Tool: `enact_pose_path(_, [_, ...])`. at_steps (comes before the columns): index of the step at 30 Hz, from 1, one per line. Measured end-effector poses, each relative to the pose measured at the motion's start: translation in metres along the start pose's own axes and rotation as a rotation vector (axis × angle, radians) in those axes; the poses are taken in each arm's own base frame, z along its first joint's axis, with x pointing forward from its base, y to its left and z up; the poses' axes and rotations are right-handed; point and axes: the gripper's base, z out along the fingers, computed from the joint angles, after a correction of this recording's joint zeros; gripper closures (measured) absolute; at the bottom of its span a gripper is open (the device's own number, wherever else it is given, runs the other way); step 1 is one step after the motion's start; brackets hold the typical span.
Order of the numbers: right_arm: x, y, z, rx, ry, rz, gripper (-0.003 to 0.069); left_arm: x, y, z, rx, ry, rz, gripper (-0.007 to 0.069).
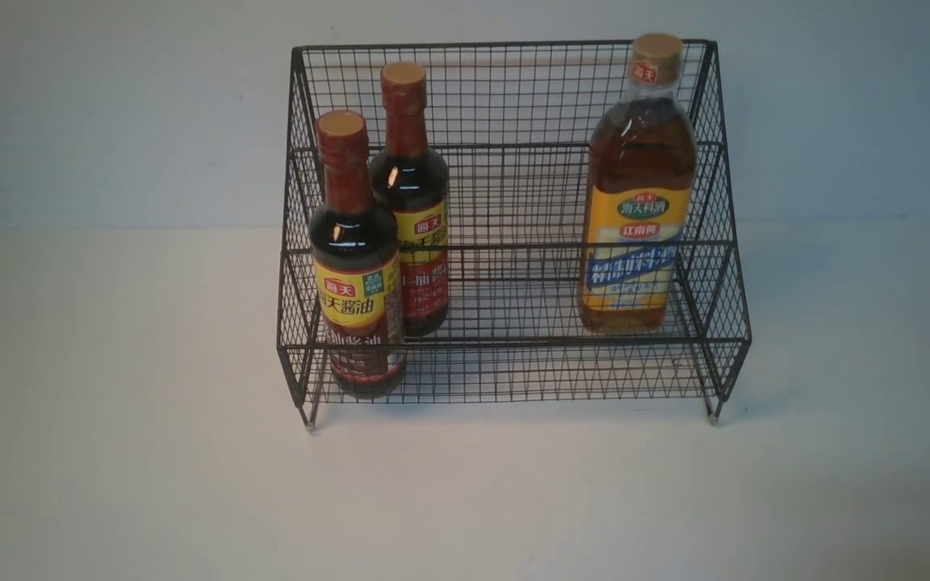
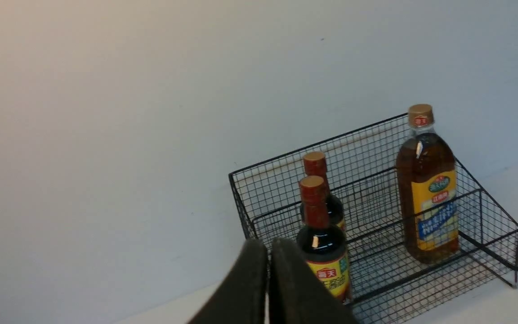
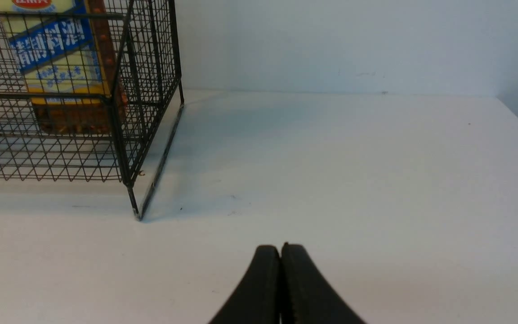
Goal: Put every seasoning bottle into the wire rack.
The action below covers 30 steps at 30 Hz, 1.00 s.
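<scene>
Pale, plain wall (image 1: 110, 105) rises behind a white desk (image 1: 110, 452), and on that desk stands the large black wire-mesh rack (image 1: 513, 387) with two stepped tiers, its tall back toward the wall and its low open front toward the robot.

All three seasoning bottles stand upright inside it, long axes vertical, caps up, labels facing forward. At the rack's left end, the front slim dark soy-sauce bottle (image 1: 356, 258), with a brown neck, tan cap and yellow-red label, stands on the lower front tier. Just behind it and slightly to the right, the rear slim dark soy-sauce bottle (image 1: 412, 202) of the same make stands on the higher tier; the two overlap in the front view, and whether they touch cannot be told. Well apart from them, at the rack's right end, the larger amber-liquid bottle (image 1: 638, 194) with a yellow-blue label stands on the upper tier, close to the right side mesh.

Neither arm shows in the front view. In the left wrist view the left pincer (image 2: 268, 288) has its dark fingers pressed together with nothing between them, off the rack's left front corner. In the right wrist view the right pincer (image 3: 280, 283) is likewise fully closed and empty, low over bare desk to the right of the rack's front right foot (image 3: 136, 215).
</scene>
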Motion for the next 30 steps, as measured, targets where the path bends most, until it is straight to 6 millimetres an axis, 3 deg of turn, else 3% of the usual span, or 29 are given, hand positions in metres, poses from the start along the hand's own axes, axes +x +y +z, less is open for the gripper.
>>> enact_pose_path(7, [0.0,0.0,0.0,0.0,0.0,0.0,0.0669,0.025,0.012,0.004,-0.165,0.084,-0.071,0.0629])
enact_pose_path(12, [0.0,0.0,0.0,0.0,0.0,0.0,0.0669,0.06,0.017,0.013,-0.261,0.144,-0.125,0.0629])
enact_pose_path(19, [0.0,0.0,0.0,0.0,0.0,0.0,0.0669,0.148,0.001,0.048,-0.218,0.112,-0.091,0.0629])
enact_pose_path(20, [0.0,0.0,0.0,0.0,0.0,0.0,0.0669,0.169,-0.002,0.059,-0.215,0.146,-0.096,0.0629])
enact_pose_path(21, [0.0,0.0,0.0,0.0,0.0,0.0,0.0669,0.172,-0.002,0.06,-0.219,0.144,-0.094,0.0629])
enact_pose_path(22, [0.0,0.0,0.0,0.0,0.001,0.0,0.0669,0.197,-0.005,0.071,-0.228,0.183,-0.103,0.0629])
enact_pose_path(29, [0.0,0.0,0.0,0.0,0.001,0.0,0.0669,0.249,-0.01,0.088,-0.27,0.228,-0.182,0.0629])
enact_pose_path(30, [0.0,0.0,0.0,0.0,0.001,0.0,0.0669,0.248,-0.01,0.088,-0.27,0.224,-0.181,0.0629])
